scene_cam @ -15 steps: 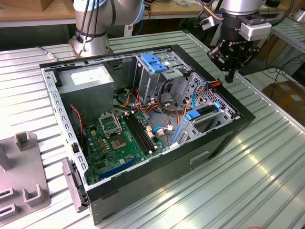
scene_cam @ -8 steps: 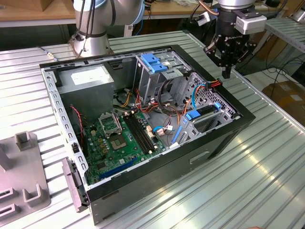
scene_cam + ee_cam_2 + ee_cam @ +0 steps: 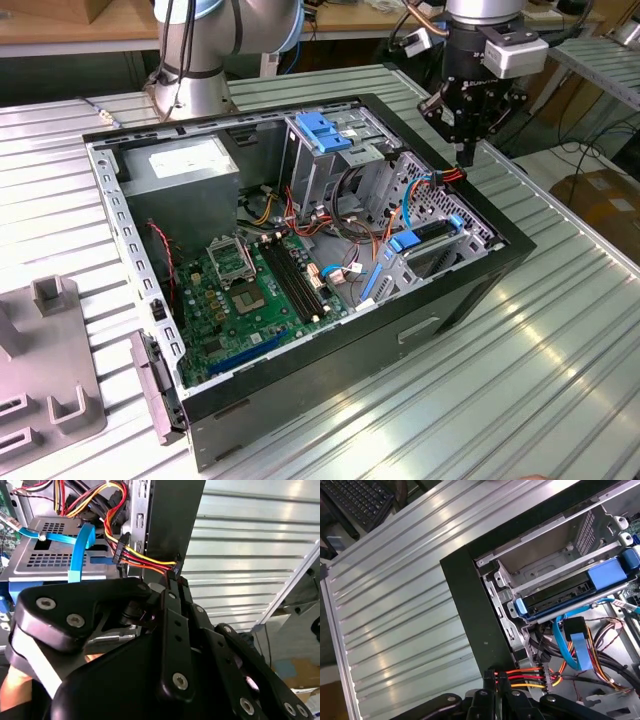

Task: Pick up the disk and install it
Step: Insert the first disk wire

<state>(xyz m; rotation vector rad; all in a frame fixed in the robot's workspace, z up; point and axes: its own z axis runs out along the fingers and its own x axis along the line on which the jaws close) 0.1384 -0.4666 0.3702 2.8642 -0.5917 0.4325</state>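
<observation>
The disk (image 3: 437,232) lies in a bay of the metal drive cage at the open computer case's (image 3: 470,300) corner on the exterior view's right. It is a dark slab in a bright blue carrier. The first wrist view shows the disk (image 3: 560,592) slid into the lower bay, with an empty bay beside it. My gripper (image 3: 463,152) hangs just above the case wall next to that cage. In both wrist views its fingers are shut on the end of a red, orange and yellow power cable (image 3: 522,677) (image 3: 150,560) coming out of the case. The gripper (image 3: 492,676) is apart from the disk.
A blue data cable (image 3: 562,640) loops beside the disk. A tall metal cage with a blue latch (image 3: 322,130) stands mid-case, beside the motherboard (image 3: 255,290) and power supply (image 3: 190,165). A grey fixture (image 3: 45,360) rests on the ribbed aluminium table (image 3: 560,340). The arm's base (image 3: 195,70) stands behind the case.
</observation>
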